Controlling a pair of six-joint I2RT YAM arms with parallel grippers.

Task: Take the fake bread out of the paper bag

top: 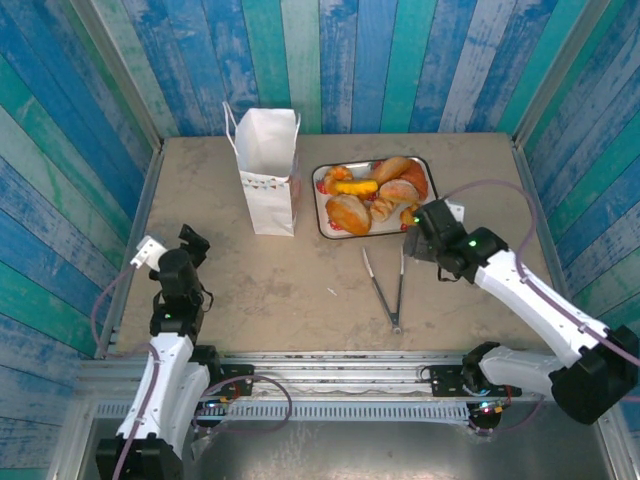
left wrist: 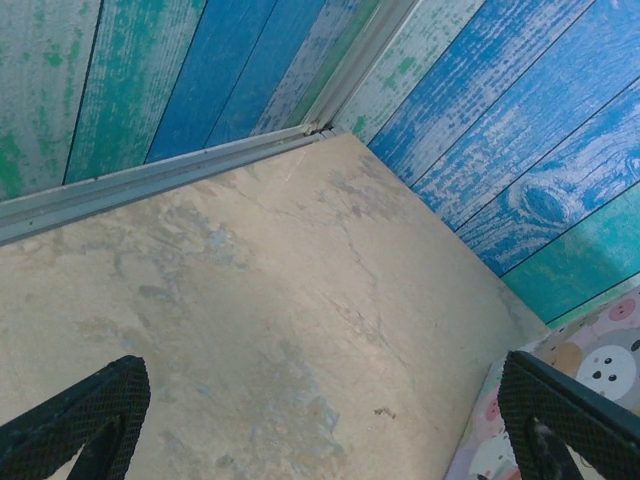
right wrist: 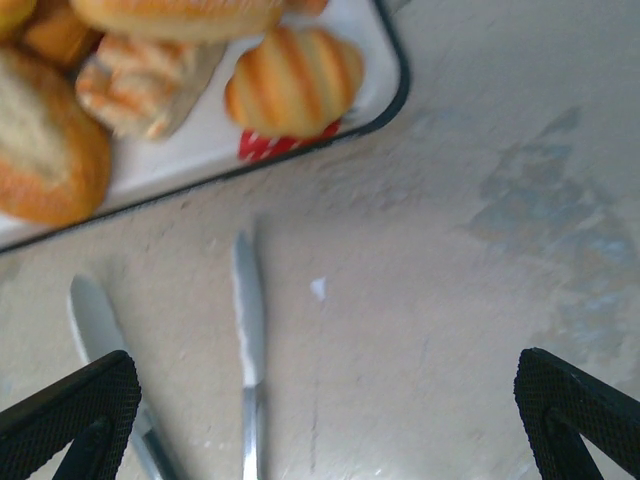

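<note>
The bread lay on the tray, beside the bag. The left claw and right claw stood open, empty. The right one should probably lift straight up, clear of the tongs.

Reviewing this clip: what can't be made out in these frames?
- Inside the paper bag: top external view, its own walls hide whether bread remains.
- The tongs: right wrist view, hinged end cut off by the bottom edge.
- A patterned object: left wrist view, cut off at the corner, unidentifiable.
- The fake bread: right wrist view, blurred, some cut off at the top.
</note>
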